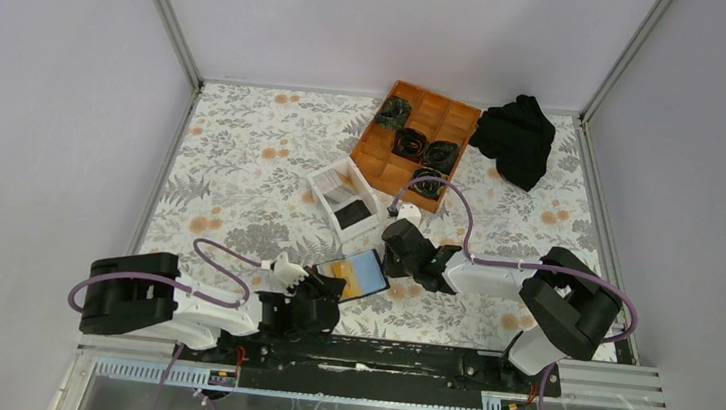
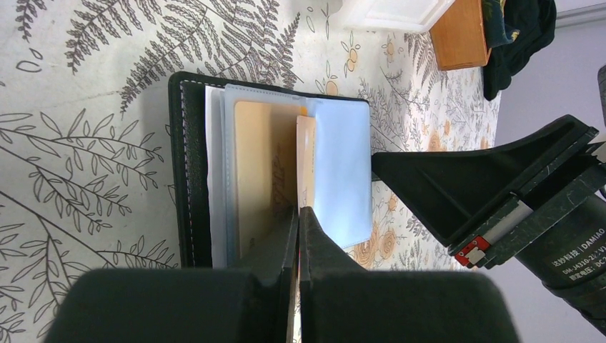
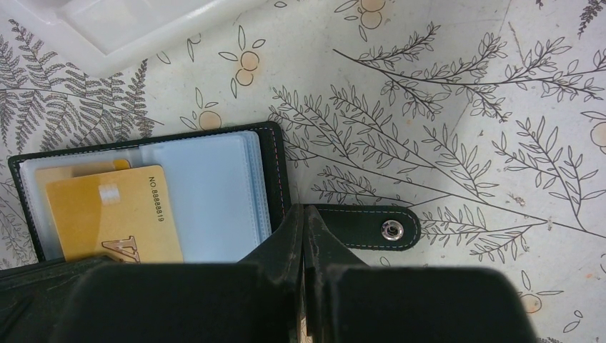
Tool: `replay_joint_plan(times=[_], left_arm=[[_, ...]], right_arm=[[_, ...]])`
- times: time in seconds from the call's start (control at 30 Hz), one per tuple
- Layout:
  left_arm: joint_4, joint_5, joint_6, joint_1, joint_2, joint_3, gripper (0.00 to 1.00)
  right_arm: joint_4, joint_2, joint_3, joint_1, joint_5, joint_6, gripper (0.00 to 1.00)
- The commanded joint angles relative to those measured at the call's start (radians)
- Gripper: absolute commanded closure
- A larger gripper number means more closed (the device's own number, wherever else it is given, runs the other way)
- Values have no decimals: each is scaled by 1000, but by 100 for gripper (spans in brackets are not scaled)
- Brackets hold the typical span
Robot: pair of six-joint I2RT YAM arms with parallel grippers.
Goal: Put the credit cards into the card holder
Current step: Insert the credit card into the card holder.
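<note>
Open black card holder (image 3: 207, 193), orange-tan credit card (image 3: 114, 214) over its clear sleeves.
</note>
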Motion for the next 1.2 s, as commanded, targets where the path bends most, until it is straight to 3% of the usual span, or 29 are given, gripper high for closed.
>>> replay_joint_plan(times=[0.0,0.5,1.17], left_arm=[[-104,21,-17,-10,36,14,100],[-233,-91,-102,-17,-30,21,100],[-30,-86,-46,-17,48,-15,100]], right_arm=[[-43,-19,14,16,2,5,100],[-27,-6,3,20,-2,11,100],[-26,0,-5,26,6,13,100]])
